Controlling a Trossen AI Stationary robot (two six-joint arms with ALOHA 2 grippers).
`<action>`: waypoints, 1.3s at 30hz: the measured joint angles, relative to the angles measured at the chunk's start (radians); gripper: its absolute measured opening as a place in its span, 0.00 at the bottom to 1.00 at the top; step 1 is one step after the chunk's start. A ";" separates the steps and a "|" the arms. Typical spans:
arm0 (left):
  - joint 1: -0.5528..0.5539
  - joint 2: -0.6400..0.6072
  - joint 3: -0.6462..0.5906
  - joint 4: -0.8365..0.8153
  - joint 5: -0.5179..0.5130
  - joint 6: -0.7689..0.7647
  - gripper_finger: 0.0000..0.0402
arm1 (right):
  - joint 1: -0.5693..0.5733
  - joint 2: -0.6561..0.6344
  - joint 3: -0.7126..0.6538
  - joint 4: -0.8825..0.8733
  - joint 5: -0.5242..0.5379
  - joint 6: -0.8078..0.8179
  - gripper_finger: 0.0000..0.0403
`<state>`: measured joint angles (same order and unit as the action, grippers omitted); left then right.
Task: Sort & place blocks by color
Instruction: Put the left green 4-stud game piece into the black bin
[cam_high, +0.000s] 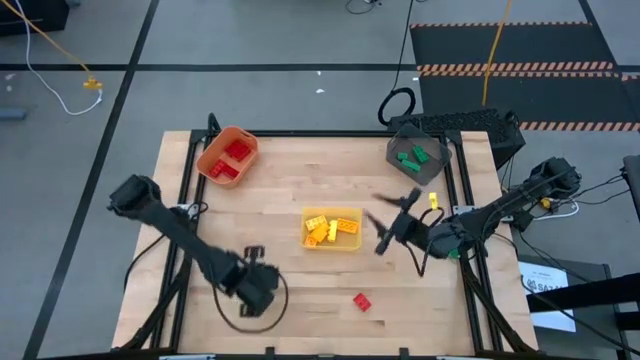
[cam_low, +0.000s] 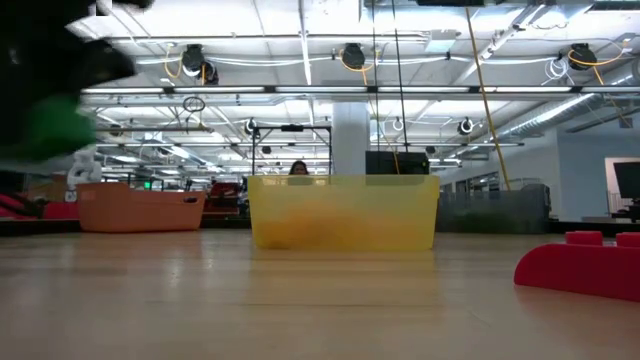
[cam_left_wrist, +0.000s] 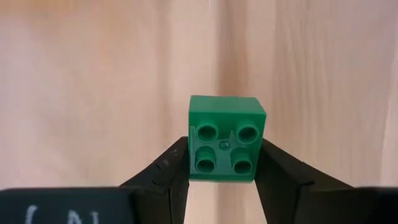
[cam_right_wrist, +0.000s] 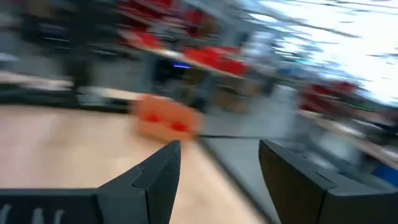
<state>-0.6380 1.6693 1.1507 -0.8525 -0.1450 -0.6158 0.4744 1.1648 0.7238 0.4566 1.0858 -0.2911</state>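
My left gripper (cam_high: 257, 288) hangs over the table's near left part, shut on a small green block (cam_left_wrist: 226, 146) with four studs. In the low view block and gripper show as a green-and-dark blur (cam_low: 50, 125) well above the tabletop. My right gripper (cam_high: 381, 231) is held level to the right of the yellow bin (cam_high: 332, 228), open, with nothing between its fingers (cam_right_wrist: 163, 168). A red block (cam_high: 361, 300) lies on the table near the front edge, and a yellow block (cam_high: 433, 200) lies at the right. My left gripper pinches the green block between its two fingers (cam_left_wrist: 171, 171), one on each of two opposite side walls (cam_left_wrist: 193, 155). The fingers come from above, pointing down. The block is lifted clear of the table, studs facing up toward the wrist.
The orange bin (cam_high: 228, 155) at the far left holds red blocks. The yellow bin holds yellow blocks. The dark grey bin (cam_high: 418, 157) at the far right holds green blocks. Bare wood lies between the bins and along the near edge.
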 joint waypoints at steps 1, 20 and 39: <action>0.017 -0.029 0.000 0.019 -0.031 0.025 0.35 | 0.000 0.000 0.000 -0.027 -0.075 0.026 0.52; 0.489 -0.157 0.001 0.438 0.076 0.354 0.35 | -0.023 0.177 0.000 0.019 -0.408 -0.225 0.52; 0.644 -0.157 0.002 0.525 0.337 0.362 0.35 | -0.183 0.290 0.000 0.233 -0.596 -0.690 0.52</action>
<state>0.0063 1.5120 1.1530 -0.3272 0.1925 -0.2534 0.2915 1.4549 0.7238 0.6894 0.4896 -0.9814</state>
